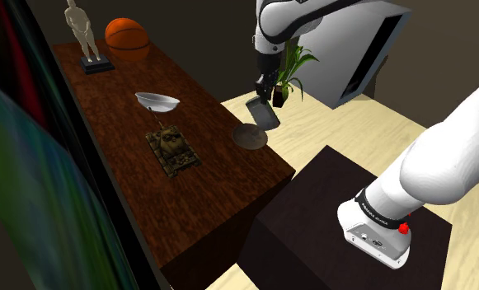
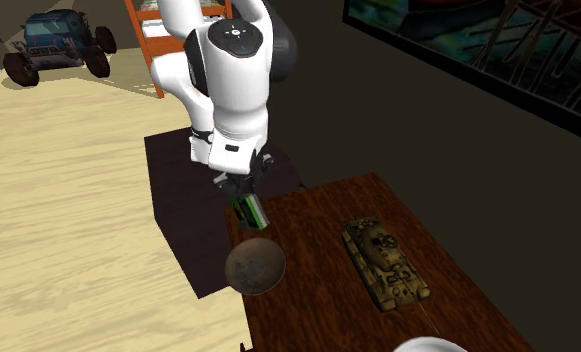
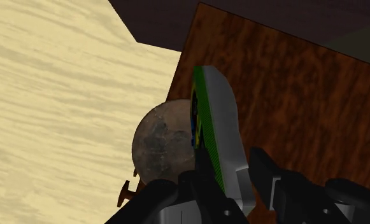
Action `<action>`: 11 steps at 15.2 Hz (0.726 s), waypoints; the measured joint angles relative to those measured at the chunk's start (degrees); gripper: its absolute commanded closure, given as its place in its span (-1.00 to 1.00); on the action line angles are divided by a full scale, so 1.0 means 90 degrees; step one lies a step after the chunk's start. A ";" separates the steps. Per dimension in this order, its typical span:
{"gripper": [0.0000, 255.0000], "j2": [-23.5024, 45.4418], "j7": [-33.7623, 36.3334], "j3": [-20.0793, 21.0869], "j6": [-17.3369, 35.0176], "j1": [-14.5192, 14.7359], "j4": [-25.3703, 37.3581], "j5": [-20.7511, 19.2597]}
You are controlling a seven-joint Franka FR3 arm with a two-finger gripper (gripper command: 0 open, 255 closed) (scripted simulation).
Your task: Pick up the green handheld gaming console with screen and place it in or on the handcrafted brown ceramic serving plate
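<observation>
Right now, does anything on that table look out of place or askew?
Yes. The brown plate sticks out past the edge of the wooden table, over the floor. The hand holds the green console tilted near it.

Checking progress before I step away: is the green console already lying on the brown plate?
No, the console is clasped in the gripper and hangs in the air above the plate, not touching it.

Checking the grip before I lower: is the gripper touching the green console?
Touching. In the wrist view the gripper clasps the green-and-grey console between its two black fingers, one pressed against each face.
</observation>
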 measured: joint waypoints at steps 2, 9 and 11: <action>1.00 0.0047 -0.0153 -0.0087 0.0001 -0.0084 0.0047 -0.0036; 1.00 0.0352 -0.0184 -0.0116 0.0528 -0.0112 -0.0179 -0.0071; 1.00 0.0488 -0.0174 -0.0117 0.0710 -0.0112 -0.0226 -0.0081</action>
